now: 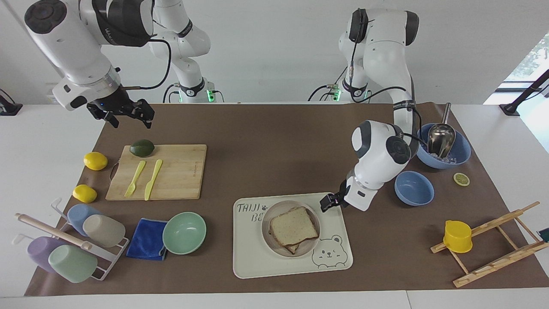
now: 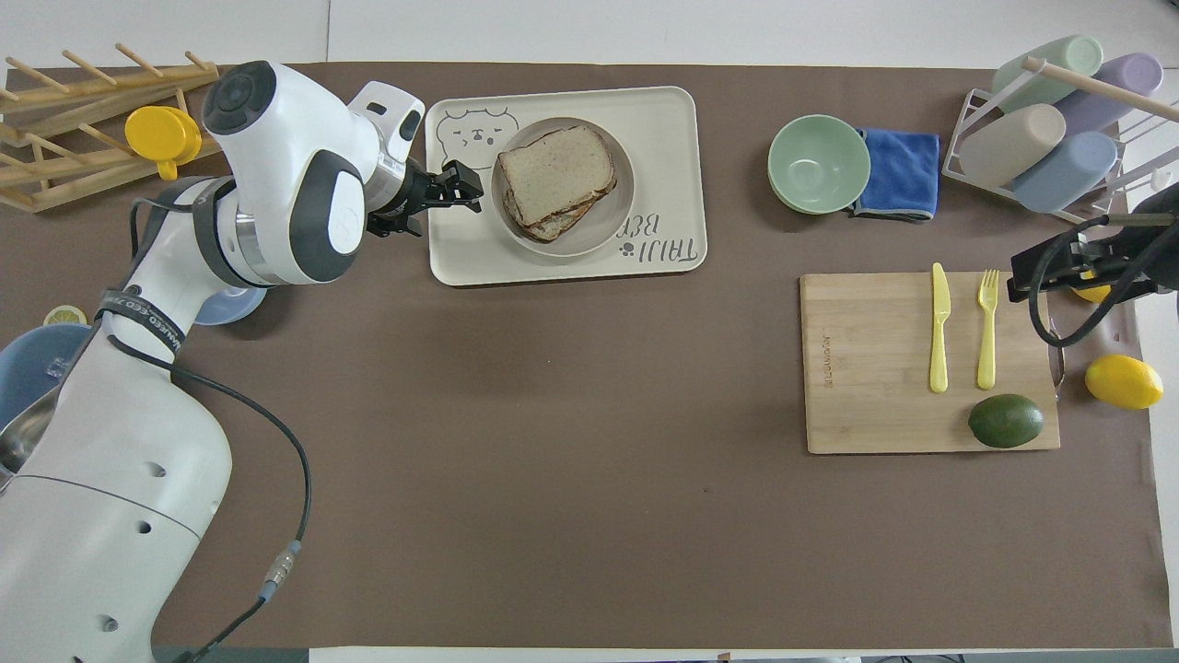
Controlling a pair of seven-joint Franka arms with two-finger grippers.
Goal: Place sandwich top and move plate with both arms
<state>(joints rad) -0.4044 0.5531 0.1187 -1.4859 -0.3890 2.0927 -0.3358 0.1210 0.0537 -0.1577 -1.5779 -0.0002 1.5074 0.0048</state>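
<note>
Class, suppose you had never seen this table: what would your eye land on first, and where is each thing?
First the sandwich top, lying on the stacked sandwich on the plate, which sits on the cream bear tray. Next the left hand, open over the tray's edge beside the plate, holding nothing. The right hand waits in the air above the avocado at its own end.

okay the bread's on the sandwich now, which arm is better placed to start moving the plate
Left. The left gripper hangs open over the tray right beside the plate, empty, with the sandwich top lying on it. The right gripper is up by the cutting board, well away.
</note>
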